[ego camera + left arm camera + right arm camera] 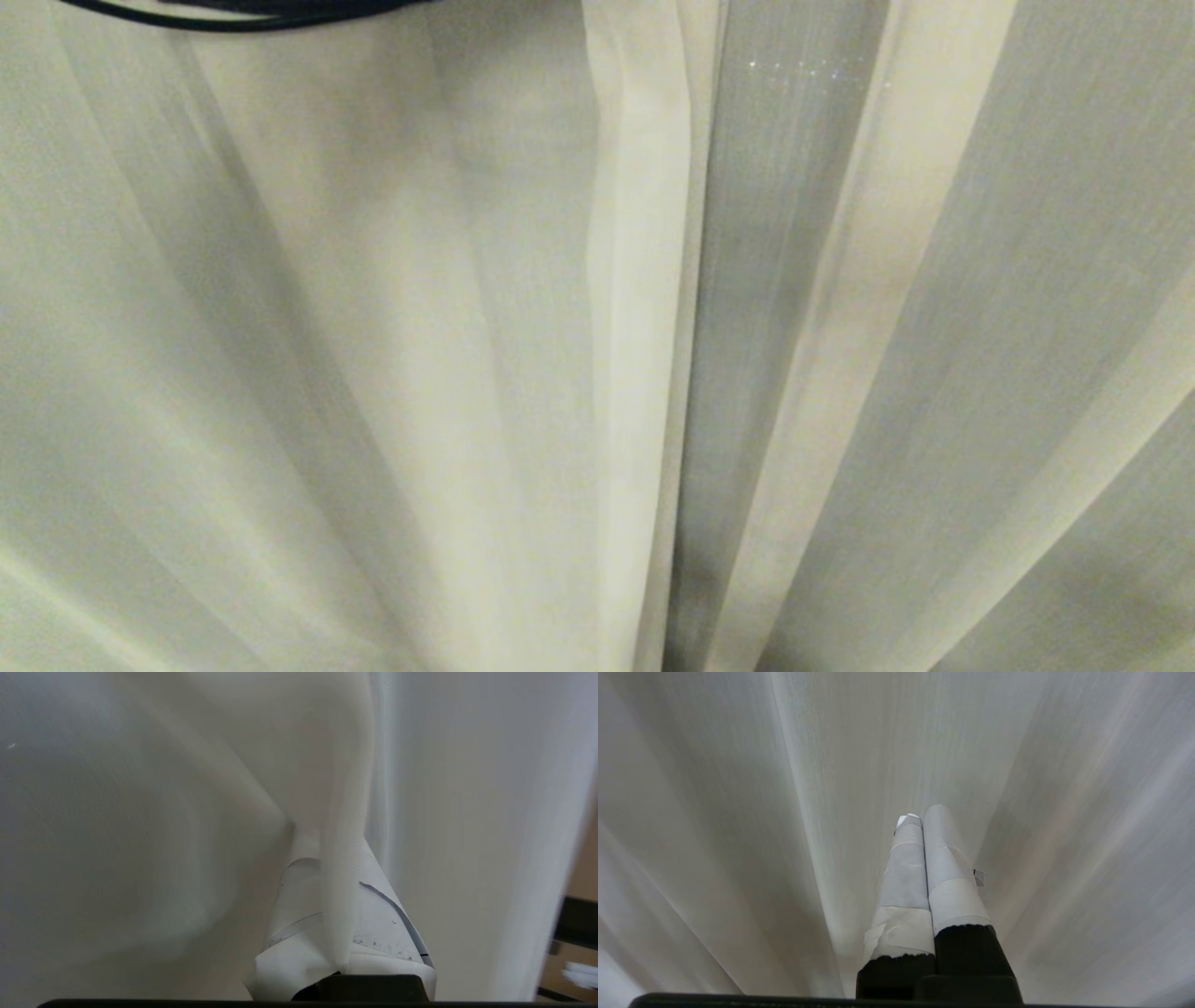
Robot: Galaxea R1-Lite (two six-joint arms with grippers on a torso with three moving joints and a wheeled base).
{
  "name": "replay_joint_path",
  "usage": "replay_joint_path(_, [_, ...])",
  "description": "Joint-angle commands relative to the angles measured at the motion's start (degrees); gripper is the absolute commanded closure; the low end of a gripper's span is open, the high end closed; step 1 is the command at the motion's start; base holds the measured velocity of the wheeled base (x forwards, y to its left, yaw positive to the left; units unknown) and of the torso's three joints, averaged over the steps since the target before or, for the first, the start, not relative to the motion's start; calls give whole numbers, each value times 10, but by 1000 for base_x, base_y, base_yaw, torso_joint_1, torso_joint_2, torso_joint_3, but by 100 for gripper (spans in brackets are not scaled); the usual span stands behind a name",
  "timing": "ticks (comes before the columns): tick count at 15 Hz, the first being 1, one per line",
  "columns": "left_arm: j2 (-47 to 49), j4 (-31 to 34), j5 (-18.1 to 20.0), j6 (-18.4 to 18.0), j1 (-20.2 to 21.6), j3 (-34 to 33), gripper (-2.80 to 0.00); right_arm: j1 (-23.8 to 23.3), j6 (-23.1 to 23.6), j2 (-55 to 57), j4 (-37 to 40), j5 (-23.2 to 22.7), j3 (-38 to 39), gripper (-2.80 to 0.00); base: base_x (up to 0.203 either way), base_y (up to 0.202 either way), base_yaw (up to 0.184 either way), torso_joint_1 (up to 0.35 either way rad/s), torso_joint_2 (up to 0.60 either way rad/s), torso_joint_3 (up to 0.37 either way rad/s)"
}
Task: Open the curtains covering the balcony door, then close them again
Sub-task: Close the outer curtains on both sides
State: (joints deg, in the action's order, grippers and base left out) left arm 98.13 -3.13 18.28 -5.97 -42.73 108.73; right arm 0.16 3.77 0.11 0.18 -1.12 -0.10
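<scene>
The curtains (373,373) are filling the whole head view, hanging in long cream pleats that are fanning out from the lower middle of the picture. Two hemmed straight edges are meeting near the centre: the hem of the left panel (644,280) is lying just beside a greyer strip of fabric (775,280), and the hem of the right panel (896,233) is slanting away on that strip's far side. No glass or frame of the balcony door is showing between them, so the panels are covering it here. A dark cable (233,14) is curving across the fabric near the upper left corner of the head view.

In the left wrist view, the left gripper (327,840) is pressing into the curtains, its white-taped fingers (387,924) standing together with a fold of cream fabric (341,882) running down between them; they are pinched shut on that fold. Fabric is billowing on both sides of the fingers, and past the panel's far edge a bit of brown surface with a dark bar (579,919) is showing.

In the right wrist view, the right gripper (920,816) is pointing at the pleats with its taped fingers (943,858) pressed side by side, fully together and holding nothing.
</scene>
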Motion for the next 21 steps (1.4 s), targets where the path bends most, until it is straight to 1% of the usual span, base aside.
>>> replay_joint_path(1, [0,0,-51,-5,0,-6,0,0,1,0,0,0,0,0,0,0,0,0,0,0])
replay_joint_path(2, [-6,0,-78,-10,2,-10,0,0,1,0,0,0,0,0,0,0,0,0,0,0])
replay_joint_path(3, [-18,-1,-91,-12,8,-23,0,0,0,0,0,0,0,0,0,0,0,0,0,0])
replay_joint_path(4, [-31,-1,-107,-13,14,-43,0,0,0,0,0,0,0,0,0,0,0,0,0,0])
replay_joint_path(5, [-47,-1,-133,-14,17,-64,0,0,1,0,-1,0,0,0,0,0,0,0,0,0])
replay_joint_path(7, [-94,-1,-225,-14,20,-126,0,0,0,0,0,0,0,0,0,0,0,0,0,0])
replay_joint_path(8, [-121,-1,-262,-13,21,-160,0,0,1,0,0,0,0,0,0,0,0,0,0,0])
replay_joint_path(10, [-179,0,-319,-13,35,-229,0,0,0,0,0,0,0,0,0,0,0,0,0,0])
replay_joint_path(11, [-207,-1,-340,-13,49,-266,0,0,1,0,0,0,0,0,0,0,0,0,0,0])
replay_joint_path(13, [-252,-3,-359,-13,109,-323,0,0,0,0,0,1,0,0,0,0,0,0,0,0])
replay_joint_path(14, [-274,-4,-361,-13,142,-354,0,0,1,0,0,0,0,0,0,0,0,0,0,0])
replay_joint_path(16, [-312,-12,-361,-8,186,-415,0,0,0,0,0,0,0,0,0,0,0,0,0,0])
replay_joint_path(17, [-328,-23,-361,-2,203,-447,0,0,0,0,0,0,0,0,0,0,0,0,0,0])
replay_joint_path(18, [-339,-38,-361,6,212,-476,0,0,0,0,0,0,0,0,0,0,0,0,0,0])
replay_joint_path(20, [-359,-80,-362,19,217,-528,0,0,0,0,0,0,0,0,0,0,0,0,0,0])
replay_joint_path(21, [-364,-96,-363,21,218,-542,0,0,1,0,0,0,0,0,0,0,0,0,0,0])
